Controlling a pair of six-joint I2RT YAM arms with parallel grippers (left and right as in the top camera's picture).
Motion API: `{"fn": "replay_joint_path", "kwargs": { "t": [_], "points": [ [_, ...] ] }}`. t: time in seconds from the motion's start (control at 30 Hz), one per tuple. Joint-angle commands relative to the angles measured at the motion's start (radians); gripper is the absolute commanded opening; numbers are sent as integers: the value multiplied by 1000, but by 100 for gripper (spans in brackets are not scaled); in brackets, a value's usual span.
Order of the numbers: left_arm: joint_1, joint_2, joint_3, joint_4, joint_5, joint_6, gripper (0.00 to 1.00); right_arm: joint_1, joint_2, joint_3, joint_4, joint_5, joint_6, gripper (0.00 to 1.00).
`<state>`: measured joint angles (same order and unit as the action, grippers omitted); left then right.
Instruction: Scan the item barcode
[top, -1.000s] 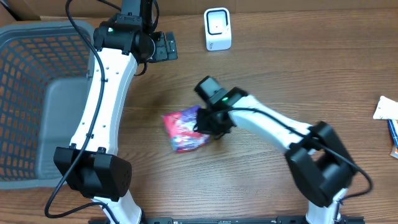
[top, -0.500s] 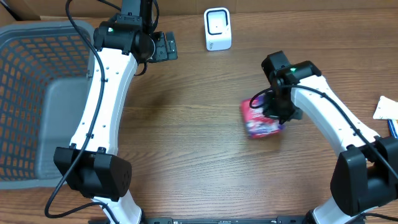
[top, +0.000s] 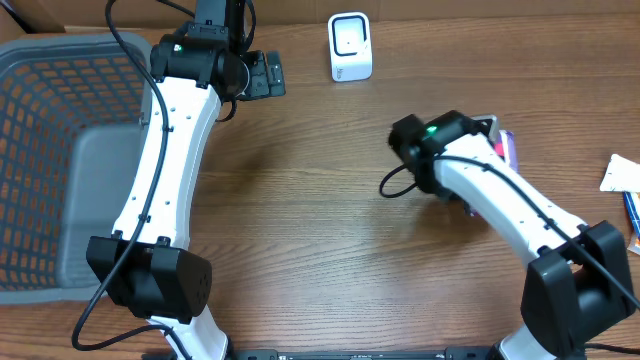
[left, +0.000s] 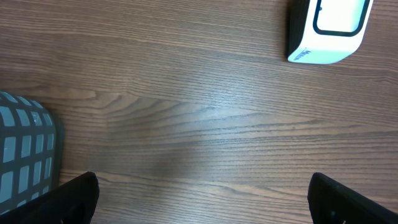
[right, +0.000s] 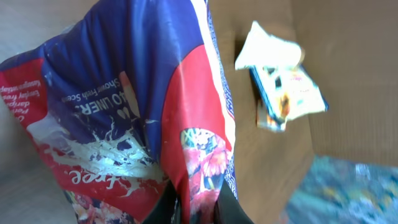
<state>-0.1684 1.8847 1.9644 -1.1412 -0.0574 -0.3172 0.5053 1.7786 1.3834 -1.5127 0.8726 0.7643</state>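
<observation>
The red-and-blue packet (right: 137, 112) is pinched at its lower edge by the right claw (right: 198, 211), over the right side of the tabletop (top: 320, 240) and well apart from the white scanner (top: 350, 47). The left claw (left: 205, 199) hangs spread wide between the scanner and the grey basket (top: 40, 120).

A second ago the right gripper (top: 488, 132) held the colourful packet (top: 509, 148) near the middle of the table (top: 300, 280), to the front-left of the white scanner (top: 350, 47). Half a second ago it had carried the packet across to the right. Now the right arm has shifted slightly left and forward, its wrist has turned, and the packet is mostly hidden under it, with only a purple-pink edge showing.
</observation>
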Motion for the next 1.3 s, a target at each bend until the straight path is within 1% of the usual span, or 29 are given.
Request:
{"fn": "replay_joint_path", "kwargs": {
  "t": [0.0, 0.2, 0.33, 0.5, 0.63, 0.67, 0.7, 0.73, 0.77, 0.83, 0.9, 1.0, 1.03, 1.13, 1.27],
  "points": [
    [-2, -34, 17, -1, -9, 7, 100, 42, 14, -4, 21, 169, 48, 4],
    [-2, -34, 17, -2, -9, 7, 100, 53, 90, -4, -4, 275, 32, 4],
    [-2, -34, 17, -1, -9, 7, 100, 84, 166, -4, -7, 304, 13, 4],
    [-2, -34, 17, -1, -9, 7, 100, 174, 277, -5, -16, 302, 13, 4],
    [-2, -34, 17, -1, -9, 7, 100, 269, 368, -4, -19, 257, 25, 11],
    [-2, -34, 17, -1, -9, 7, 100, 297, 389, -4, -16, 240, 32, 14],
    [-2, -34, 17, -1, -9, 7, 100, 320, 402, -4, -10, 217, 32, 20],
    [-2, -34, 17, -1, -9, 7, 100, 343, 412, -4, -4, 186, 32, 25],
    [-2, -34, 17, -1, -9, 7, 100, 370, 423, -4, 3, 155, 32, 33],
    [-2, -34, 17, -1, -9, 7, 100, 420, 430, -4, 23, 95, 32, 43],
    [-2, -34, 17, -1, -9, 7, 100, 469, 430, -2, 50, 40, 32, 61],
    [-2, -34, 17, -1, -9, 7, 100, 539, 429, 2, 86, -72, 33, 92],
    [-2, -34, 17, -1, -9, 7, 100, 562, 429, 6, 104, -134, 33, 99],
    [-2, -34, 17, -1, -9, 7, 100, 604, 422, 13, 150, -275, 48, 100],
    [-2, -34, 17, -1, -9, 7, 100, 616, 374, 20, 195, -407, 107, 100]
  ]
}}
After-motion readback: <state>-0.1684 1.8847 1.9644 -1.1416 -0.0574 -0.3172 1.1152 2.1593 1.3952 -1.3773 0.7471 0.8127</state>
